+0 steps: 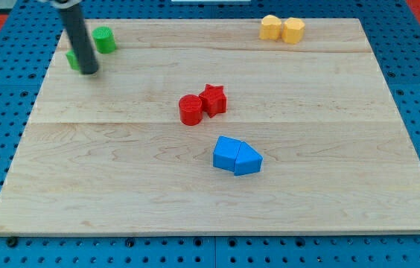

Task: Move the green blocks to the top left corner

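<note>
A green cylinder block (104, 39) stands near the board's top left corner. A second green block (71, 60) lies just below and left of it, mostly hidden behind my rod, so its shape cannot be made out. My tip (88, 71) rests on the board at the right side of this second green block, touching or nearly touching it, and below the green cylinder.
A red cylinder (191, 109) and a red star (214, 99) touch near the board's middle. Two blue blocks (236, 155) sit together below them. Two yellow blocks (282, 29) sit at the top right. The wooden board (329, 186) lies on a blue pegboard.
</note>
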You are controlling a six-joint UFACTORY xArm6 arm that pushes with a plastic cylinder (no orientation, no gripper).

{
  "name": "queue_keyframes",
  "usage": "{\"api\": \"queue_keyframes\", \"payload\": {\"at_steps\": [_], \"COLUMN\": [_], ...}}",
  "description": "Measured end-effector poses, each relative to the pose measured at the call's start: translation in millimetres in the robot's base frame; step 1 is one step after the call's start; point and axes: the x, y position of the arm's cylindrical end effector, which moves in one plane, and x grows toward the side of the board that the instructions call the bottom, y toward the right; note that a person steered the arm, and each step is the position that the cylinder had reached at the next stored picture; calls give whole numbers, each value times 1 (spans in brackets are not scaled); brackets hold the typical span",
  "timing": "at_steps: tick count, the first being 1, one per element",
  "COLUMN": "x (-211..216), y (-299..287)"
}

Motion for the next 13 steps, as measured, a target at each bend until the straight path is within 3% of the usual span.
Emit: {"api": "queue_keyframes", "payload": {"at_steps": [2,3,4,13], "x": [17,15,7,-12], "y": [-10,-46,-46,11]}}
